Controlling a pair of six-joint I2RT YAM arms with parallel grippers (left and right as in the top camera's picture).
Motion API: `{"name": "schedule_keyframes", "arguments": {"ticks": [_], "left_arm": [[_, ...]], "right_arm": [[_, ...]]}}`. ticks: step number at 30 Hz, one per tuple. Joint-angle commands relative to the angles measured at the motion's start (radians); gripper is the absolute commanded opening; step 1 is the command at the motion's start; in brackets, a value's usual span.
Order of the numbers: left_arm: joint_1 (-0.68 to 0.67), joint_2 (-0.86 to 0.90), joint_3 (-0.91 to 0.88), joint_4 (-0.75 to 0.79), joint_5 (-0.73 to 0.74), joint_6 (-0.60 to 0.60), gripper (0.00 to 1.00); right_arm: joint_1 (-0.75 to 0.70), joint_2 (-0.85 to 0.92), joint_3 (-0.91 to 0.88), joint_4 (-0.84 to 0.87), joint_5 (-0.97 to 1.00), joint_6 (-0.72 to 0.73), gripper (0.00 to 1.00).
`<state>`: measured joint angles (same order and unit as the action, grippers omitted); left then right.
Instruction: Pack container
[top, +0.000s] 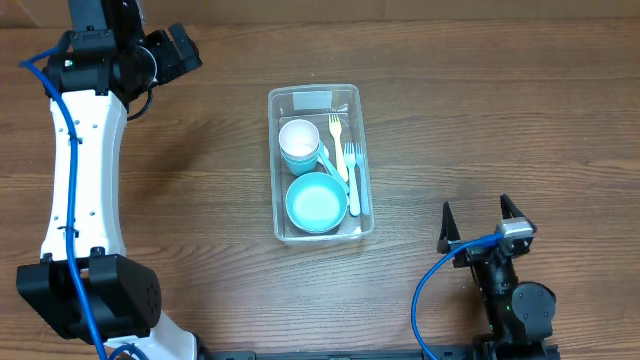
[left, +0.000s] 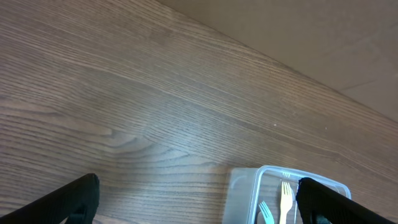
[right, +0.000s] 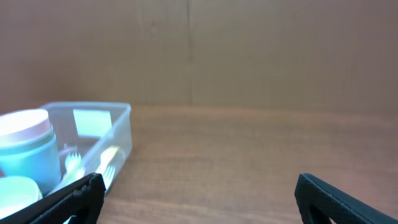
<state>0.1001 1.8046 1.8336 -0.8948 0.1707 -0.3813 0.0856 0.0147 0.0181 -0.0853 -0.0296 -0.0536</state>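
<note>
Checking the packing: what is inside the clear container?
The container holds a white cup nested in a teal cup, a teal bowl and several forks. What lies beneath the bowl is covered.

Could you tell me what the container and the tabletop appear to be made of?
The container looks like clear, glossy plastic: a fork shows through its wall. The tabletop looks like matte wood or wood-grain laminate, judging by its grain lines.
</note>
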Motion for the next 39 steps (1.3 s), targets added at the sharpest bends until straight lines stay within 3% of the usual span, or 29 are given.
{"name": "schedule_keyframes", "arguments": {"ticks": [1, 16, 28, 39], "left_arm": [[0.002, -0.032, 0.028, 0.002, -0.002, 0.023, 1.00], [-0.008, -0.097, 0.028, -0.003, -0.002, 0.023, 1.00], [-0.055, -0.773, 0.027, -0.040, -0.088, 0.023, 1.00], [-0.055, -1.259, -0.022, -0.449, -0.130, 0.023, 1.00]], "right_arm": [[-0.003, -0.010, -0.010, 0.004, -0.006, -0.006, 1.00], [-0.003, -0.010, -0.010, 0.004, -0.006, -0.006, 1.00], [-0.003, -0.010, -0.010, 0.004, -0.006, -0.006, 1.00], [-0.003, -0.010, -0.010, 0.004, -0.006, -0.006, 1.00]]}}
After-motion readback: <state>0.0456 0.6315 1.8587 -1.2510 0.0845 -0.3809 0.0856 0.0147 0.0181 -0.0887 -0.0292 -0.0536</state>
